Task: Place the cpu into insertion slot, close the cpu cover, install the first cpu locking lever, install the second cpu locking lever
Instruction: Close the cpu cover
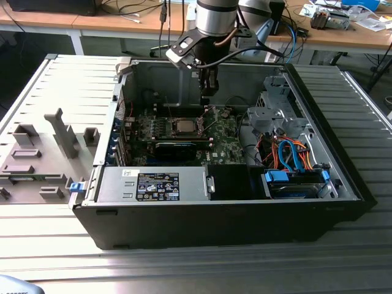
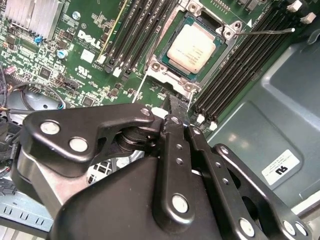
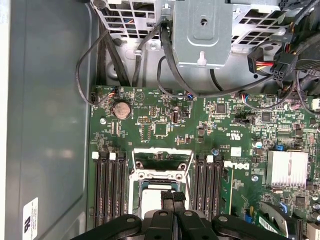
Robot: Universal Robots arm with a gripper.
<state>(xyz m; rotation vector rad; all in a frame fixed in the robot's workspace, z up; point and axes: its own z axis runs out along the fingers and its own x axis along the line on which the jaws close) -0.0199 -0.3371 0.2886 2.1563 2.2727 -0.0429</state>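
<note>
Currently, exterior view: the hand (image 1: pixel 206 105) hangs inside the computer case (image 1: pixel 343 177), near the cpu (image 1: pixel 182 127). Second wrist view: cpu seated in the insertion slot (image 2: pixel 156 65), cpu cover (image 2: pixel 176 76) raised, hand's fingers closed together. First wrist view: fingertips (image 3: pixel 166 199) just beside the cpu.

White logo (image 2: pixel 91 39) printed on green motherboard (image 2: pixel 55 37); white sticker (image 2: pixel 279 169) w/ a mark on case wall (image 2: pixel 280 100); black label (image 1: pixel 157 185) on power supply (image 1: pixel 116 180), print too small.

Bright even light, pale sheen on the cpu (image 2: pixel 191 48) — case (image 1: pixel 165 76) interior shadowed
</note>
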